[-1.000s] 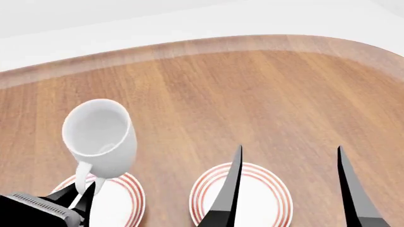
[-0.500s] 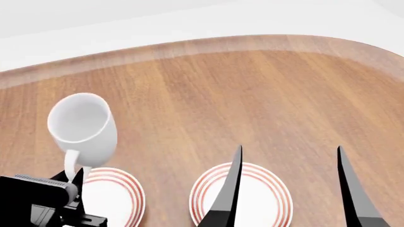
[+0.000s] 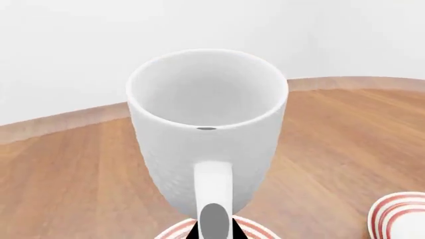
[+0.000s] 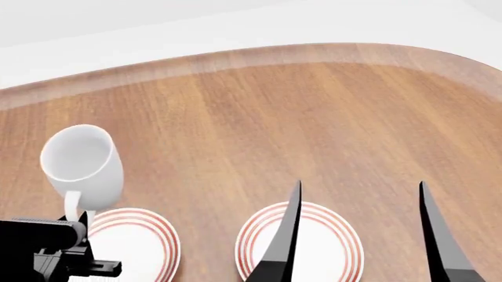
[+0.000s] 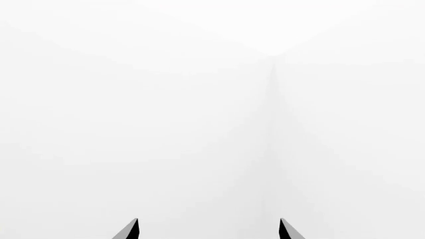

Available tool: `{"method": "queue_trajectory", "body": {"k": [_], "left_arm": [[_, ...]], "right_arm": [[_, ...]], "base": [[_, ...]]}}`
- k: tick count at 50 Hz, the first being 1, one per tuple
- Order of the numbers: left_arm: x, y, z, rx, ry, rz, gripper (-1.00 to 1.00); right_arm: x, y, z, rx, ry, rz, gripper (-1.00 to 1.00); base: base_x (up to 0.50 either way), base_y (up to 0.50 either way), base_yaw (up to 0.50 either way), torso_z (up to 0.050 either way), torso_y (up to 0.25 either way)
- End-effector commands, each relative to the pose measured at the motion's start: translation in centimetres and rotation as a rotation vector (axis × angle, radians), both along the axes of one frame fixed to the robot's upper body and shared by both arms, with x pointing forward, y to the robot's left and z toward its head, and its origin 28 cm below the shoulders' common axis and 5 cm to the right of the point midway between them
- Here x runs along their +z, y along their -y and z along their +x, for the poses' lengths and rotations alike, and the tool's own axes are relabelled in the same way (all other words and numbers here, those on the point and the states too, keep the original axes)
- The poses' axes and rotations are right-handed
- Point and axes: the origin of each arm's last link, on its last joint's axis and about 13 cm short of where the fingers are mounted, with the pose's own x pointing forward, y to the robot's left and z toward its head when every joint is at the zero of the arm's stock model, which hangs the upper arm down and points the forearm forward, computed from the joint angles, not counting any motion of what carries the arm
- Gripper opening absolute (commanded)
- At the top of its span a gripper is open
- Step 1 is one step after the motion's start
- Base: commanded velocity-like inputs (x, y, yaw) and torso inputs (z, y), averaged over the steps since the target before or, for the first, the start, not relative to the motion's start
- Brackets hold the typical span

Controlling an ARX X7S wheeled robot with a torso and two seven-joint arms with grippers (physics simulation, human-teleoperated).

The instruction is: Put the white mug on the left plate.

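The white mug [image 4: 82, 163] hangs tilted, mouth up, over the table's left side. Its loop handle [image 4: 72, 207] points toward me. My left gripper [image 4: 74, 226] is shut on that handle, and the left wrist view shows the mug [image 3: 206, 124] filling the middle with the handle [image 3: 214, 191] between the gripper's [image 3: 214, 233] dark jaws. The left plate [image 4: 133, 244], white with red rings, lies just near and right of the mug, and its rim [image 3: 260, 230] shows under the handle. My right gripper [image 4: 360, 187] stands open and empty above the right plate.
A second red-ringed plate [image 4: 314, 244] lies at the near middle, partly behind the right gripper's fingers [image 4: 288, 235]; its edge [image 3: 398, 219] shows in the left wrist view. The wooden table [image 4: 314, 117] ends in a curved far edge against a white wall. The right wrist view shows only white wall.
The left gripper has carried the mug leftward and a little toward me, from over the left plate's far edge to beyond its left rim. The right arm has not moved.
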Motion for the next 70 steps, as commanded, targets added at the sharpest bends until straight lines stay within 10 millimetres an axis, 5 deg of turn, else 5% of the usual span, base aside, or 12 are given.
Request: {"method": "queue_trajectory", "body": {"k": [1, 70], "left_arm": [[-0.6, -0.3, 0.4, 0.018, -0.01, -0.011, -1.0], [-5.3, 0.0, -0.4, 0.011, -0.154, -0.016, -1.0]], "right_arm": [[0.0, 0.0, 0.0, 0.003, -0.002, 0.001, 1.0], [0.0, -0.1, 0.0, 0.002, -0.003, -0.002, 1.0]], "base": [[0.0, 0.0, 0.0, 0.0, 0.0], [0.0, 0.0, 0.0, 0.0, 0.0]]}}
